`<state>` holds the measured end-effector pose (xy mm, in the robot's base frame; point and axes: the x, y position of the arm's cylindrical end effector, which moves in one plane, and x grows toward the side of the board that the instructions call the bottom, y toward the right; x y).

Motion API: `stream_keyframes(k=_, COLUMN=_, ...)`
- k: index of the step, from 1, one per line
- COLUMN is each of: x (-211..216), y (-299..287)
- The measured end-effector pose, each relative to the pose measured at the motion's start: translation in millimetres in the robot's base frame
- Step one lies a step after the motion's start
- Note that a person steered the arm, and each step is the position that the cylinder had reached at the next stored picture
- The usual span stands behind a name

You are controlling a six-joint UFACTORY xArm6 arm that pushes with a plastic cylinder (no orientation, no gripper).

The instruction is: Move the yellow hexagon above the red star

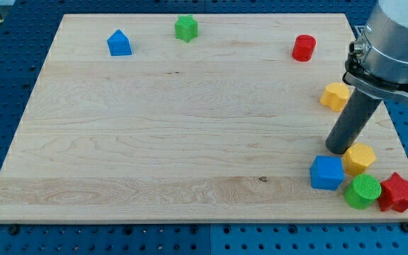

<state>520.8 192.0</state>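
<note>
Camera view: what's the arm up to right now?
The arm's rod has my tip down at the board's right side, just up-left of the yellow hexagon and above the blue cube. The hexagon sits up-left of the red star, with the green cylinder between them, so it is not yet above the star. The other blocks lie apart.

there is a single view, looking down at a slant from beyond the near edge of the wooden board (190, 127), so the far edge lies along the view's top and looks shorter than the near one. it stands close enough that the board nearly fills the frame, with a strip of blue perforated table (6, 85) around it. the arm (392, 42) enters at the view's upper right, cut off by the frame.
</note>
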Motion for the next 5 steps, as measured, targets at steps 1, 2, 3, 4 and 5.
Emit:
stream_keyframes(k=1, x=0, y=-14)
stream_keyframes(k=2, x=1, y=-20)
stream_keyframes(k=3, x=31, y=-14)
stream_keyframes(k=4, x=31, y=-14)
stream_keyframes(k=5, x=25, y=-14)
